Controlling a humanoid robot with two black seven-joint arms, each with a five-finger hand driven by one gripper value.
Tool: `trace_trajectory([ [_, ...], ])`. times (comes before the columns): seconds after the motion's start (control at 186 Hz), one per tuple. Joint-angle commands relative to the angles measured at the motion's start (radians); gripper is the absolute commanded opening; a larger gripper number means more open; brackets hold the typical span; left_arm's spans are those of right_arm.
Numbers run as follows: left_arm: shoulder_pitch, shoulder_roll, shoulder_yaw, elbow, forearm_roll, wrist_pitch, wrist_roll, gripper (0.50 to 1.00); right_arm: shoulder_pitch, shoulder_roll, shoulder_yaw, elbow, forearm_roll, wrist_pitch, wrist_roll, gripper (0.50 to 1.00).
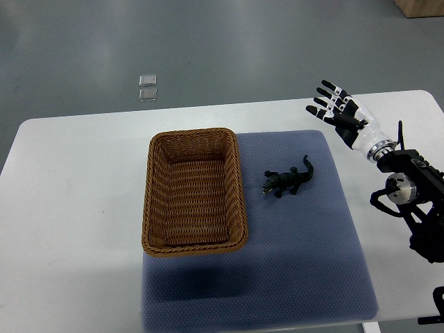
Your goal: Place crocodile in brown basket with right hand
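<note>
A small dark toy crocodile (pixel 288 182) lies on the blue-grey mat (pixel 305 257), head toward the basket and tail pointing up-right. The brown wicker basket (pixel 157 201) stands just left of it on the mat's left edge and holds nothing. My right hand (pixel 338 112) hovers up and to the right of the crocodile, near the mat's far right corner, fingers spread and holding nothing. Its arm comes in from the right edge. The left arm does not show.
The white table (pixel 69 208) carries the mat and basket. Two small clear square objects (pixel 147 87) lie on the grey floor beyond the table's far edge. A wooden corner (pixel 422 7) shows at top right.
</note>
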State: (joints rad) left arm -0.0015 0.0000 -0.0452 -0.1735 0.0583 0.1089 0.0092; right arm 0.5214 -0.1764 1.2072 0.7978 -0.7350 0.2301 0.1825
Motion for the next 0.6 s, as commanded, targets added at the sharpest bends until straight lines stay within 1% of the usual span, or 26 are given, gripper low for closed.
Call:
trace_trajectory([
  [0.0, 0.000, 0.000, 0.002, -0.003, 0.000, -0.002, 0.000, 1.000, 0.000, 0.000, 0.000, 0.001, 0.000, 0.000, 0.000, 0.928],
  [0.592, 0.003, 0.000, 0.001, 0.002, 0.000, 0.000, 0.000, 1.000, 0.002, 0.003, 0.003, 0.006, 0.000, 0.006, 0.000, 0.926],
])
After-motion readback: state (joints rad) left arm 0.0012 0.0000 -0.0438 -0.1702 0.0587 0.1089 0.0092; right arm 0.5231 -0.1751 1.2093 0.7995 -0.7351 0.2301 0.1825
